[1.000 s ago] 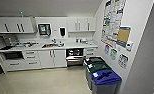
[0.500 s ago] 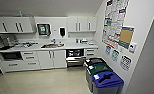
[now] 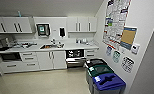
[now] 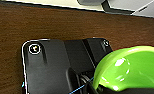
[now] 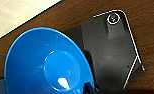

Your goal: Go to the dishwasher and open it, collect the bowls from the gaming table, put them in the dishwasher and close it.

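The dishwasher [image 3: 75, 62] sits under the counter in the head view, right of the sink. Its steel front shows below a dark opening with racks, so it looks open. The lime green bowl [image 4: 133, 67] looms large in the left wrist view, and my left gripper [image 4: 113, 89] holds it by the rim at the picture's lower edge. In the right wrist view the bright blue bowl [image 5: 48, 62] is carried the same way by my right gripper [image 5: 90, 88]. The gaming table is out of view.
White cabinets [image 3: 45, 60] and a counter with a sink [image 3: 49, 46] line the far wall. Several bins, the nearest with a blue lid [image 3: 108, 82], stand along the right wall beside the dishwasher. Pale floor [image 3: 43, 81] lies between me and the counter. Posters [image 3: 115, 22] hang on the right wall.
The whole head picture has shifted a little, so the camera has moved slightly nearer to the kitchenette. The things in the room stay where they were.
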